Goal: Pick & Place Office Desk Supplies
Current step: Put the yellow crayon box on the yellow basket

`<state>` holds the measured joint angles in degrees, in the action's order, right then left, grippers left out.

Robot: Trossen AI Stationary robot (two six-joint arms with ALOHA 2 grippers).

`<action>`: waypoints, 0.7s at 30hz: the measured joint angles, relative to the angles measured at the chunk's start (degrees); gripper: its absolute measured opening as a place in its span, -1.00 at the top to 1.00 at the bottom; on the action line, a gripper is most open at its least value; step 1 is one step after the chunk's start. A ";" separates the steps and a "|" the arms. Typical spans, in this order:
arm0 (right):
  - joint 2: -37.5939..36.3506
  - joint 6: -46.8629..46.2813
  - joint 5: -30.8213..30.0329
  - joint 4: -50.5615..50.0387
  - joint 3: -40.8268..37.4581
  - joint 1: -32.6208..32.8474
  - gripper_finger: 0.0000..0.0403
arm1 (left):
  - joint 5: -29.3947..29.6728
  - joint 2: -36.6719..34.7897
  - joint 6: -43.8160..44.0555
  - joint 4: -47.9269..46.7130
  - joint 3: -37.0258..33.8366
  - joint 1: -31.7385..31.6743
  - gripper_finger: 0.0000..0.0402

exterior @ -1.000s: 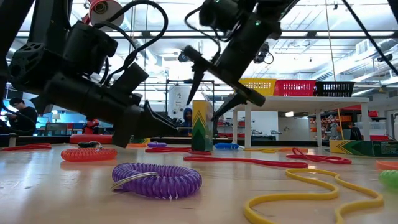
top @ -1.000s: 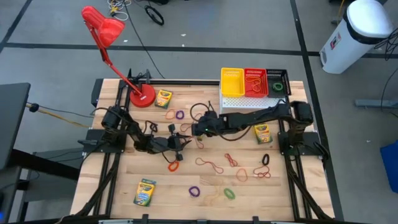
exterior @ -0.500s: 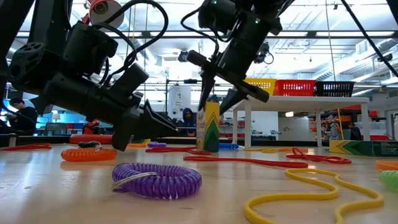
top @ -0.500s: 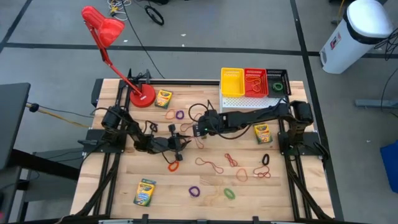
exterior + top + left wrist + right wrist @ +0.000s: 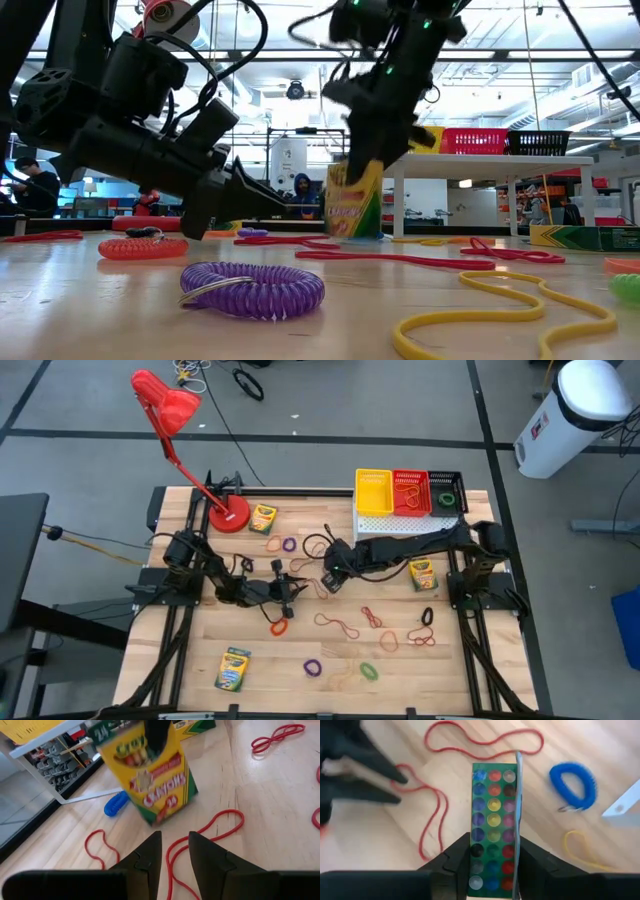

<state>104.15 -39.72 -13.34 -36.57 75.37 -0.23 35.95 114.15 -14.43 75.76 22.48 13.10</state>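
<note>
A yellow-green crayon box is tilted near the table's middle, with my right gripper shut on its top; the high view shows that gripper left of the baskets' stand. My left gripper lies low just left of the box, pointing at it. Its fingers stand a little apart with nothing between them, and a red rubber-band loop lies on the table under them. The yellow, red and black baskets stand in a row at the far right. My right gripper pinches the box's top end between its two fingers, one on each broad face. The fingers come slanting down from above. The box hangs tilted, its lower corner at the table; whether it touches, I cannot tell.
Three more crayon boxes lie flat: at the far left, at the right and at the near left. Rubber bands and coils are strewn over the middle and near half. A red lamp base stands at the far left.
My right gripper has rolled about its own line, shut on the top of the crayon box and shifted a little toward the table's right edge. The box stood upright on the table before; now it is tipped in the hold.
</note>
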 joint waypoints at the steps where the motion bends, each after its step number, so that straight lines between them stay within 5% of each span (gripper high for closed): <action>1: -1.17 2.47 -0.02 -0.81 0.00 0.00 0.36 | 0.00 0.00 -0.25 0.20 0.02 -0.02 0.49; 8: -6.79 21.07 0.00 -11.01 -0.41 3.20 0.36 | -1.64 0.00 -0.39 0.59 -0.84 0.02 0.49; 14: -10.21 28.92 5.08 -9.16 -8.63 6.72 0.36 | -13.28 0.00 1.15 9.06 -4.29 -0.82 0.49; 21: -16.34 30.49 4.30 -3.77 -18.62 8.22 0.36 | -25.57 0.44 5.92 14.52 -3.55 -6.42 0.50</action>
<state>87.82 -9.23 -9.04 -40.33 56.75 7.99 10.38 114.59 -8.51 90.28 18.93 6.68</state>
